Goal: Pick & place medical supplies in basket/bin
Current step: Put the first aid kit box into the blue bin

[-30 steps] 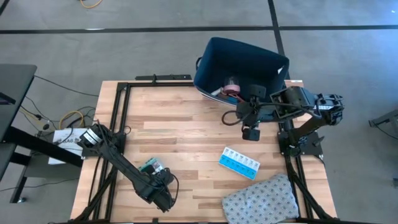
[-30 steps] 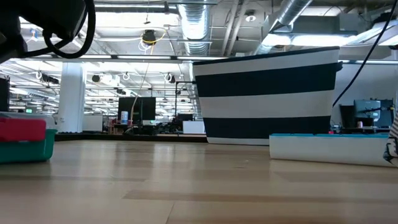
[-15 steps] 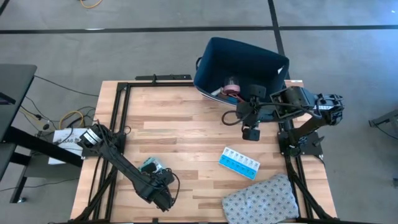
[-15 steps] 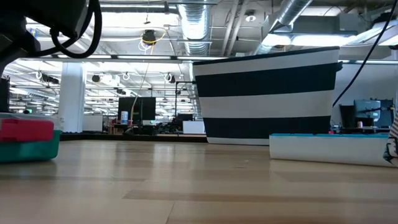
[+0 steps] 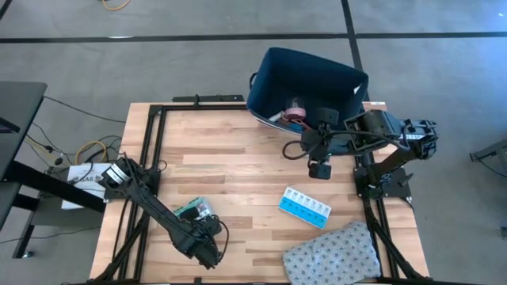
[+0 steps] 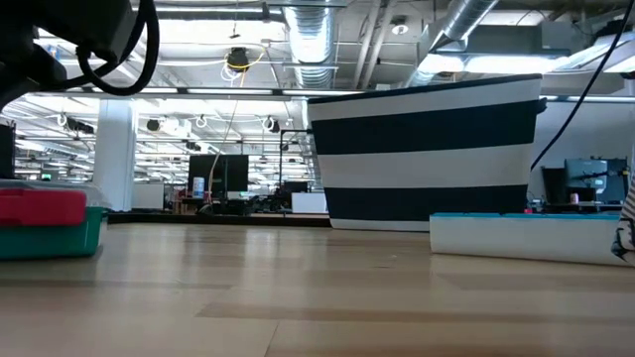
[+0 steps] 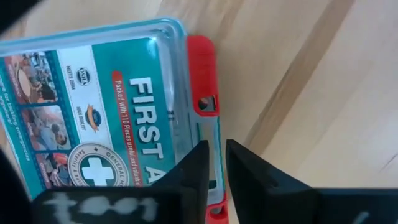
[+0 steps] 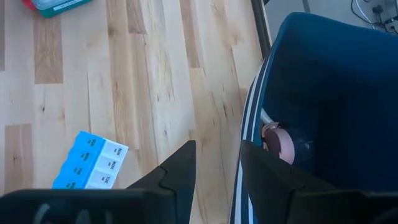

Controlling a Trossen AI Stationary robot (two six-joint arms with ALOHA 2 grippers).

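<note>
The flat green first-aid box with red clasps (image 7: pixel 106 118) lies on the wooden table (image 5: pixel 238 158), well apart from the dark navy plastic tub (image 5: pixel 305 83). The left gripper (image 7: pixel 216 163) hangs above its clasp edge, fingers nearly together. It should open wider and straddle the box's edges. The right gripper (image 8: pixel 216 163), slightly apart and empty, waits beside the tub.

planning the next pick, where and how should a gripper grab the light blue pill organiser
Come straight down on the pill organiser and close across its narrow width near the middle. It lies flat on the table, long and thin, with bare wood along both long sides.
</note>
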